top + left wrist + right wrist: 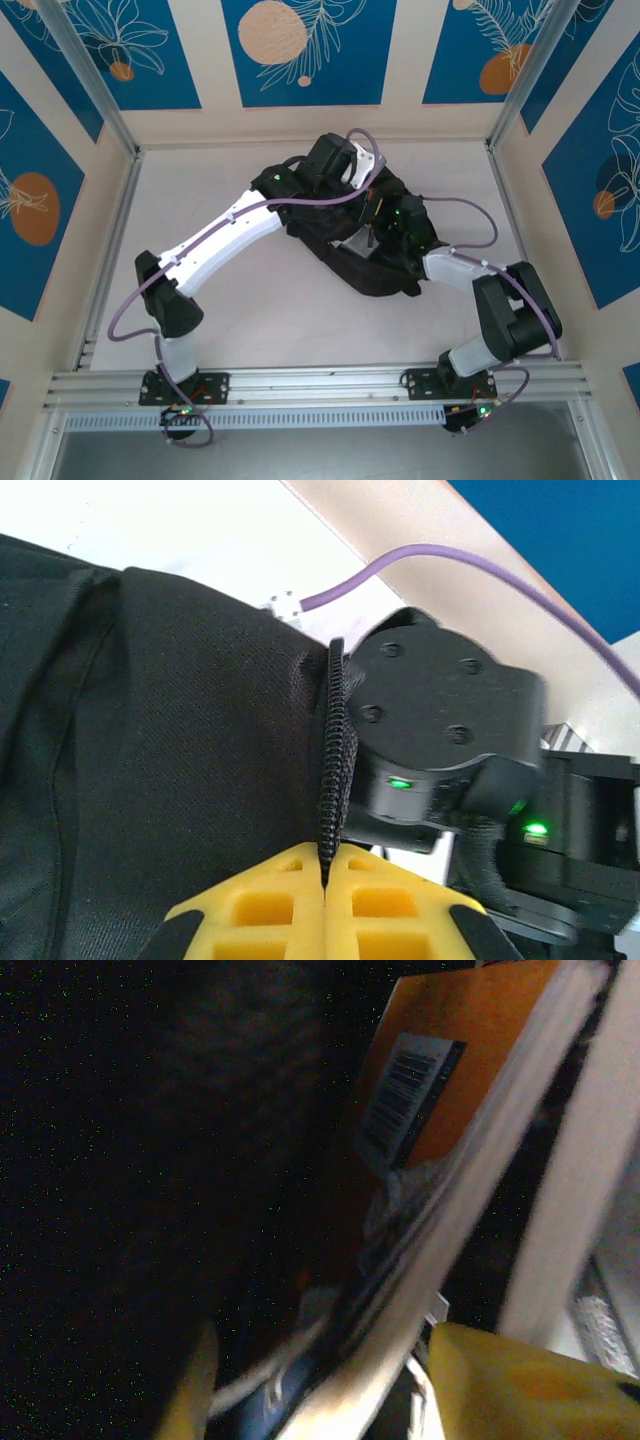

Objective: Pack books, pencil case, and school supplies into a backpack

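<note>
If your left gripper (326,868), clenched on the backpack (150,760) rim, slips, the orange book (470,1050) (right gripper (340,1385): hold unclear) snags

Seen from above the near edge, the top camera takes in the whole table (280,320), with the backpack (372,275) at centre frame. The left wrist camera presses close against that backpack's fabric (150,730). The right wrist camera looks at close range into its dark interior, towards an orange book (450,1060).
</note>
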Robot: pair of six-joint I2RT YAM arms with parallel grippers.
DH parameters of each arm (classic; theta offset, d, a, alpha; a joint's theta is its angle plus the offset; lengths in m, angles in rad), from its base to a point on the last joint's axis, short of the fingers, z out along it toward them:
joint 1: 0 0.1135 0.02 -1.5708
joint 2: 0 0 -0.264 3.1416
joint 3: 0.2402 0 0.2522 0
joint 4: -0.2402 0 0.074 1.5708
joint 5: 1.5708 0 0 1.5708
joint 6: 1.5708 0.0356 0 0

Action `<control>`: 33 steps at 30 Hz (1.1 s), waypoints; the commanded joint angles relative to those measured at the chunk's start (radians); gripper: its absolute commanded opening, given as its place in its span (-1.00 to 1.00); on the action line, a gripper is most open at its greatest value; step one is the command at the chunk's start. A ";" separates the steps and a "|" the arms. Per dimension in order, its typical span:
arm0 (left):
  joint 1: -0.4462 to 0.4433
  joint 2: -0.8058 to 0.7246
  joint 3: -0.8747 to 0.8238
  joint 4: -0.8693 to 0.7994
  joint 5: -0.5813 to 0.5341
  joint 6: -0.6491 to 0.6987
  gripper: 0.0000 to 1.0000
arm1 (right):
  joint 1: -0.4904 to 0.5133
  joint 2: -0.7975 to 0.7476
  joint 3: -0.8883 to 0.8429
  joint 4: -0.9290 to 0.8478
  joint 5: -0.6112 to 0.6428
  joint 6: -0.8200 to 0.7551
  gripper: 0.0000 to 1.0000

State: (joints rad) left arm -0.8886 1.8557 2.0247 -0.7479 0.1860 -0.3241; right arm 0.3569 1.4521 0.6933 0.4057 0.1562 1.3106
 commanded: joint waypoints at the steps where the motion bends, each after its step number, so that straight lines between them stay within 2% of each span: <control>1: 0.019 -0.009 0.002 -0.030 -0.047 -0.003 -1.00 | -0.004 -0.175 0.006 -0.169 0.017 -0.160 0.30; 5: 0.028 -0.021 -0.036 -0.010 -0.056 -0.004 -1.00 | -0.013 -0.371 -0.072 -0.349 -0.014 -0.260 0.34; 10: 0.030 -0.016 -0.057 -0.003 -0.056 -0.005 -1.00 | -0.038 -0.645 -0.190 -0.497 0.010 -0.292 0.28; 13: 0.029 -0.013 -0.080 0.007 -0.040 -0.016 -1.00 | -0.057 -0.783 -0.189 -0.658 0.046 -0.310 0.19; 18: 0.027 -0.005 -0.121 0.038 -0.003 -0.043 -1.00 | -0.072 -0.909 -0.122 -0.894 0.179 -0.328 0.09; 20: 0.021 0.017 -0.118 0.058 0.065 -0.056 -0.74 | -0.072 -0.920 -0.086 -0.949 0.229 -0.331 0.08; 22: 0.012 0.055 -0.098 0.065 0.158 -0.072 -0.33 | -0.074 -0.918 -0.053 -0.992 0.282 -0.329 0.08; 24: 0.007 0.083 -0.078 0.061 0.217 -0.087 -0.10 | -0.075 -0.917 -0.025 -1.007 0.311 -0.338 0.07; 26: 0.007 0.081 -0.084 0.068 0.233 -0.095 0.05 | -0.075 -0.913 -0.002 -1.014 0.323 -0.354 0.07; 29: 0.010 0.041 -0.109 0.064 0.198 -0.071 0.21 | -0.075 -0.914 0.025 -1.028 0.334 -0.380 0.06; 33: 0.052 -0.043 -0.199 0.108 0.204 -0.075 0.26 | -0.074 -0.923 0.041 -1.029 0.339 -0.416 0.05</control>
State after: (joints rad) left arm -0.8707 1.8942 1.8660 -0.6731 0.3576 -0.3950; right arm 0.2874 0.5400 0.7052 -0.5964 0.4503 0.9413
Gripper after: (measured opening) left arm 0.628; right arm 0.525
